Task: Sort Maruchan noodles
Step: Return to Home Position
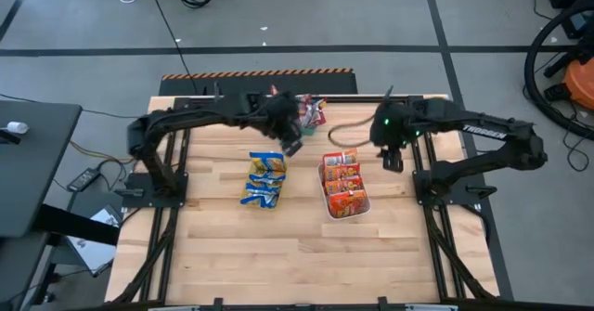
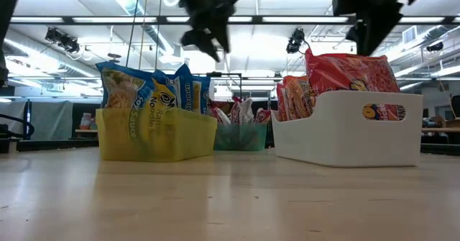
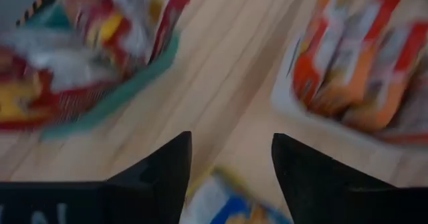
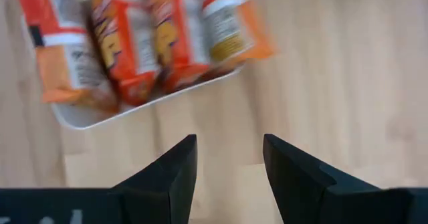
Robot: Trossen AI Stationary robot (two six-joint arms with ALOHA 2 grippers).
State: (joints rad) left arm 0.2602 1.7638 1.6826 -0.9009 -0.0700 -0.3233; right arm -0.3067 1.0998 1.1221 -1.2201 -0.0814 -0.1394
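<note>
High view: right end effector [image 1: 393, 160], parted and empty, hangs beside orange noodles [image 1: 344, 186]; left end effector [image 1: 293, 147], parted too, near blue noodles [image 1: 264, 178].

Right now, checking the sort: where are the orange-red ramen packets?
Orange-red packets: high view, right of centre, in the white plastic bin, beside the yellow tray of blue packets.

Two dark arms reach inward from opposite sides, elbows bent and wrists angled downward. The left gripper [image 1: 293, 147] hangs raised at the end of the left arm [image 1: 200, 116], its two fingers [image 3: 160, 177] spread apart with nothing between them. The right gripper [image 1: 393, 159], on the right arm [image 1: 483, 135], also hangs raised, its fingers [image 4: 294, 177] parted and empty. The two grippers are well apart.
</note>
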